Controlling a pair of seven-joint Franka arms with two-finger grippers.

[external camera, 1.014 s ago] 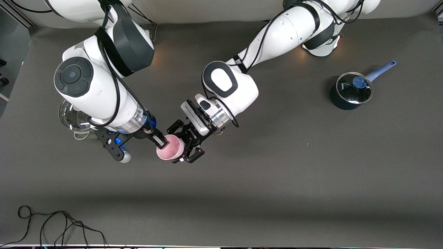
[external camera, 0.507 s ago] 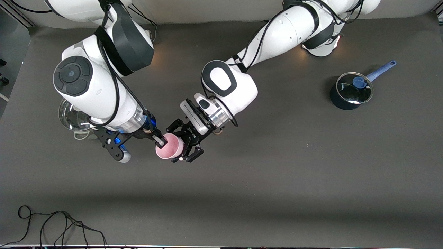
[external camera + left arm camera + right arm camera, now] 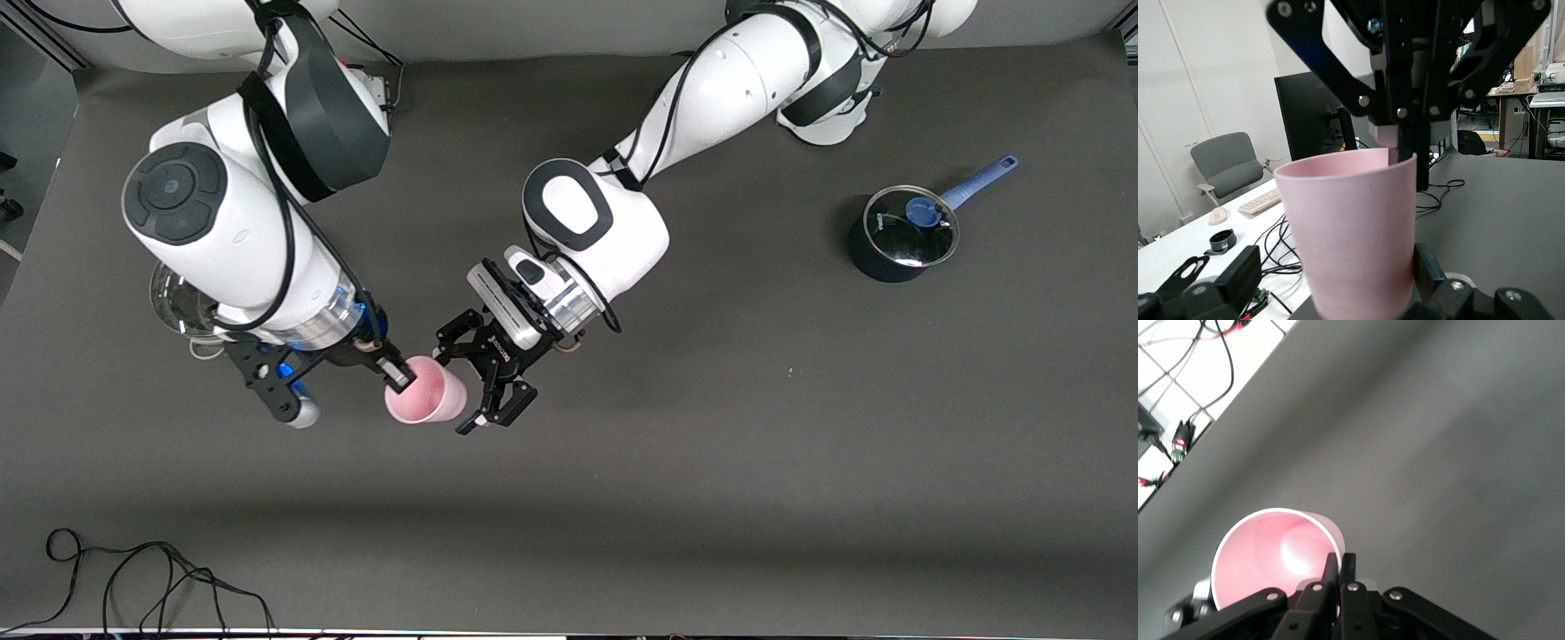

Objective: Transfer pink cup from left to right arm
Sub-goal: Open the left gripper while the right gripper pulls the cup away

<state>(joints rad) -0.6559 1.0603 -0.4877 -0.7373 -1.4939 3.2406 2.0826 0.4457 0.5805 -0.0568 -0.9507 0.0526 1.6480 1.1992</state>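
The pink cup [image 3: 427, 397] hangs in the air over the middle of the table, its mouth tipped toward the front camera. My right gripper [image 3: 396, 374] is shut on the cup's rim, one finger inside and one outside; the right wrist view shows this pinch [image 3: 1340, 561] on the cup [image 3: 1265, 553]. My left gripper [image 3: 456, 384] is open, its fingers spread on either side of the cup's base. In the left wrist view the cup [image 3: 1351, 227] stands between the spread fingers [image 3: 1238, 273], and the right gripper [image 3: 1405, 140] grips its rim.
A dark blue pot [image 3: 900, 238] with a glass lid and blue handle stands toward the left arm's end. A clear glass vessel [image 3: 178, 304] sits under the right arm. A black cable [image 3: 133, 569] lies near the table's front edge.
The left gripper's fingers have spread open off the cup. The right gripper has carried the cup a little toward the right arm's end, partly out from between the left fingers.
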